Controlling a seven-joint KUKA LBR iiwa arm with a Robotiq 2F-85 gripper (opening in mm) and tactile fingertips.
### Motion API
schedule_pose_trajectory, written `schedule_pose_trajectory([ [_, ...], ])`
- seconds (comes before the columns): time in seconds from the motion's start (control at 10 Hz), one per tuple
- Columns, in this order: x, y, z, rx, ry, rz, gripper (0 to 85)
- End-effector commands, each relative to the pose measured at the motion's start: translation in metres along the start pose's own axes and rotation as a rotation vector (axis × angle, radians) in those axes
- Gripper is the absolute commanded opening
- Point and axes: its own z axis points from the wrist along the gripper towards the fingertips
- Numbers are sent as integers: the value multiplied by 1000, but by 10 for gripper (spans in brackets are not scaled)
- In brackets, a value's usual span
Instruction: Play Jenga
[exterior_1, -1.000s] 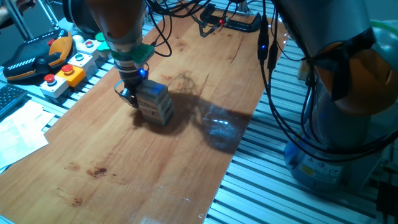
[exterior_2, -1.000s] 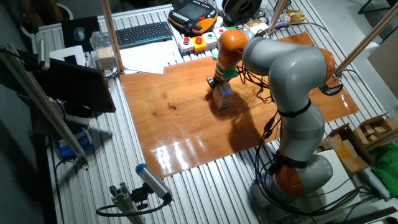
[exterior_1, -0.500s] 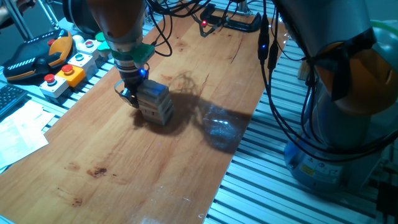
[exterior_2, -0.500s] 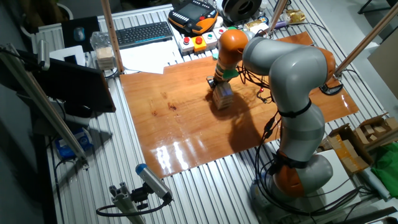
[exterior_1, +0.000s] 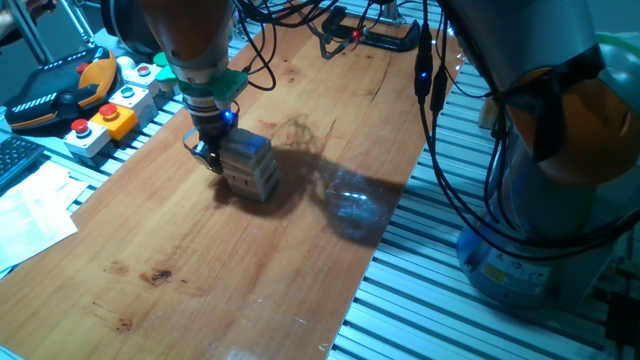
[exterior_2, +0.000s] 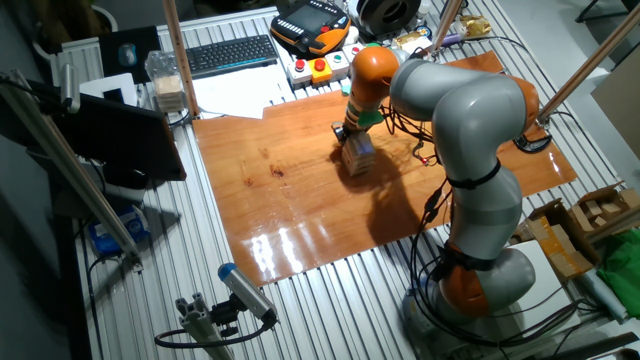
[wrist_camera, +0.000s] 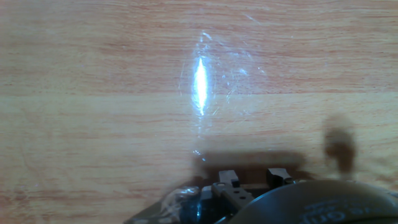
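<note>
Pale-wood Jenga tower (exterior_1: 252, 164) stands beside the gripper (exterior_1: 207, 155), its opening unclear; a slow, level nudge on one block should spare the stack.

Two oblique fixed views share tabletop (exterior_1: 250, 250), hand view close, downward

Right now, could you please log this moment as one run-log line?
gripper: low beside small pale wooden block tower, jaw state unclear | tower: upright on wooden board | loose blocks: none seen

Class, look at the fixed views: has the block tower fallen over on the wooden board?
No, the block tower stands upright in stacked layers on the wooden board, with the gripper right beside it.
</note>
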Motion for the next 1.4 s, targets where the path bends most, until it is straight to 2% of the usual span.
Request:
schedule_pose_trajectory([
  [0.0,0,0,1,0,0,0,10],
  [1.3,-4,-1,4,13,-16,-2,10],
])
